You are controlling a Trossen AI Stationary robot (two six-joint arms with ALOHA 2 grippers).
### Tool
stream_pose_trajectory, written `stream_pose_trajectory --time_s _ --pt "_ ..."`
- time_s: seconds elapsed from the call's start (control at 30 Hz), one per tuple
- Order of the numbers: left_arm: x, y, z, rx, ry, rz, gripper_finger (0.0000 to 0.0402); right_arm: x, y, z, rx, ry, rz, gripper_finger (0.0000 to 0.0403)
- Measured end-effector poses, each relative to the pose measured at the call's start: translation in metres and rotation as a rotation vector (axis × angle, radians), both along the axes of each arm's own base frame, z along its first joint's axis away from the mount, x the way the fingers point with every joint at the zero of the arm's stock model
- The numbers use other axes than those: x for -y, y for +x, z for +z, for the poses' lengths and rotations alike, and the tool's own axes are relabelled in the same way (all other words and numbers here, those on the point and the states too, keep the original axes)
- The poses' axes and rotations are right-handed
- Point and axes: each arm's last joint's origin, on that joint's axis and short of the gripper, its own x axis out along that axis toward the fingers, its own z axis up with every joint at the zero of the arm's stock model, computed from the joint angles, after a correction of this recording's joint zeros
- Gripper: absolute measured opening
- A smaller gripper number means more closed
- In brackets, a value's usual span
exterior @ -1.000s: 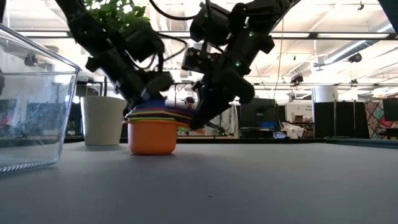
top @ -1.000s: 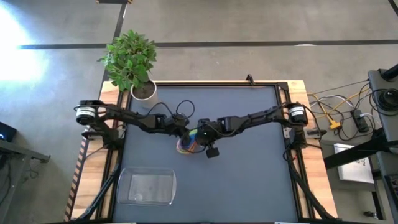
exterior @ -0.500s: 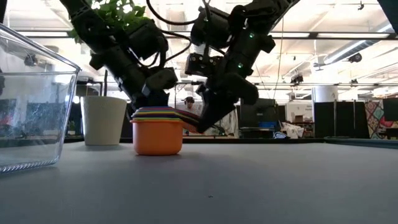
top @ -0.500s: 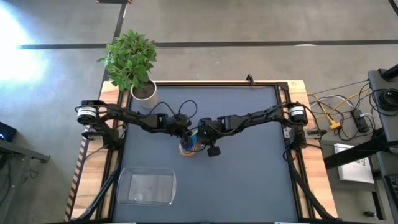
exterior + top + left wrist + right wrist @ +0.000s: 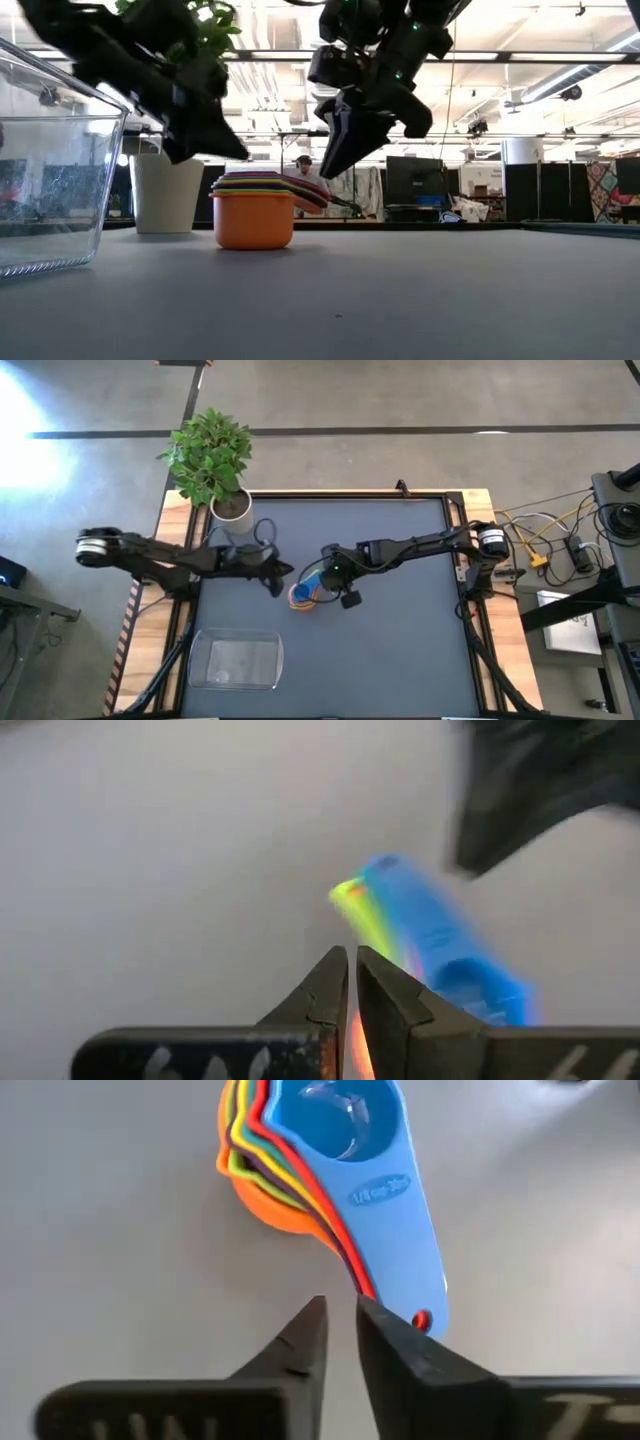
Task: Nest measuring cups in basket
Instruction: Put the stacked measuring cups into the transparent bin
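The measuring cups sit nested in one stack (image 5: 303,593) on the dark mat, base down. The orange cup (image 5: 252,220) is outermost and the light blue one (image 5: 335,1115) is on top. Their handles fan out toward the right gripper. My right gripper (image 5: 335,574) hovers just above the handle ends (image 5: 312,194), fingers nearly closed, touching nothing (image 5: 341,1320). My left gripper (image 5: 281,572), shut, hangs in the air to the left of the stack (image 5: 212,145). The clear basket (image 5: 237,660) stands near the table's near-left corner.
A white plant pot (image 5: 232,508) with a green plant stands at the far-left corner, and shows behind the stack in the low view (image 5: 165,192). The basket's wall (image 5: 60,170) rises at the left. Bare mat lies to the right of the stack.
The left gripper has drawn back from the stack toward the table's left edge and risen. The right gripper has lifted off the handles and hangs above them. The stack has slid slightly over the mat and stands upright.
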Motion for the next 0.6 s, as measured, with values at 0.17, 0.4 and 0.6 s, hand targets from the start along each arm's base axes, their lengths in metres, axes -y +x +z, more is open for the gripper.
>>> stream_pose_trajectory --time_s 0.17,0.4,0.6 --pt "0.014 -0.016 0.004 0.191 0.002 -0.057 0.0008 0.004 0.002 0.003 0.041 -0.038 0.03 0.0109" --pt "0.025 -0.027 0.001 0.303 0.007 -0.114 0.0008 0.011 0.006 0.002 0.065 -0.056 0.005 0.0228" --pt "0.025 -0.027 0.002 0.301 0.02 -0.12 0.0008 0.026 0.013 0.01 0.097 -0.038 -0.036 0.0295"
